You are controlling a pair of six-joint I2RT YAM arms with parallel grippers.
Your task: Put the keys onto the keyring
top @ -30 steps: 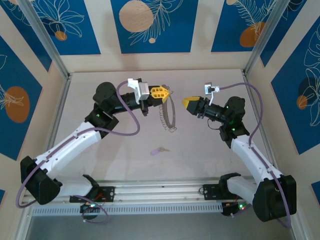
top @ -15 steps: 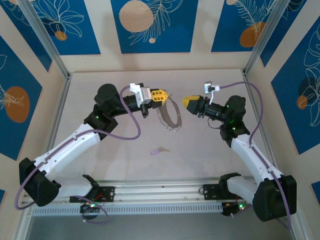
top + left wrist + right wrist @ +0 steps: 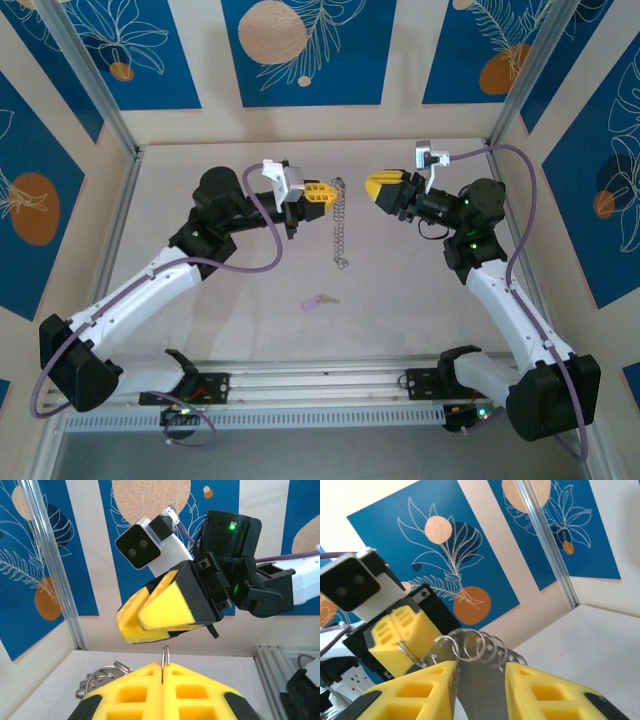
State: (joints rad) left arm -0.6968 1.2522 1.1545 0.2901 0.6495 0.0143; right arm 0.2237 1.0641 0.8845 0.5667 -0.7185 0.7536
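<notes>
The keyring (image 3: 340,228) hangs edge-on above the table as a thin grey hoop fringed with small silver loops. My left gripper (image 3: 328,190) is shut on its top, and the wire (image 3: 166,653) pokes up between the closed yellow fingers (image 3: 197,682). My right gripper (image 3: 372,191) faces it from the right, a short gap away, jaws apart and holding nothing. From the right wrist view the loops (image 3: 476,647) sit just beyond my open right gripper (image 3: 480,669). One small key (image 3: 317,300) with a lilac head lies on the table below, apart from both grippers.
Patterned blue walls and aluminium posts (image 3: 115,215) close in the table on three sides. A metal rail (image 3: 320,385) carrying both arm bases runs along the near edge. Purple cables (image 3: 262,250) loop off each wrist.
The left gripper has turned the keyring, so it now hangs edge-on instead of showing its hoop. The right gripper has lifted slightly and moved toward the back.
</notes>
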